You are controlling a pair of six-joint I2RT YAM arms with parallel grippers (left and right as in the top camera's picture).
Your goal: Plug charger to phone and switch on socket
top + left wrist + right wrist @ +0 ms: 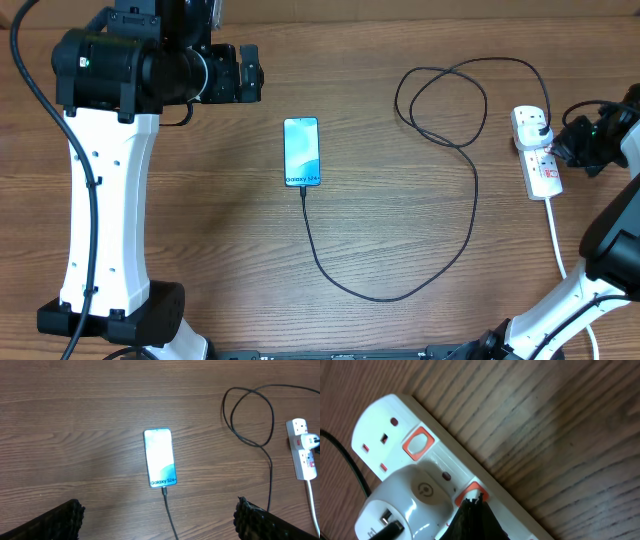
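Pressing falls to the right hand (472, 505): clenched on nothing, its tip sits on the red switch (469, 491) of the socket (380, 415), whose long axis runs diagonally beneath it. The charger (390, 298) already joins the phone (301, 151), well apart to that hand's left. The left hand (246, 72) is released.

Phone (301, 151): light-blue screen, white strip with dark lettering. Charger cable (385, 298): black. Power strip (375, 425): white; switches (418, 443) orange-red. Table (330, 50): brown wood grain.
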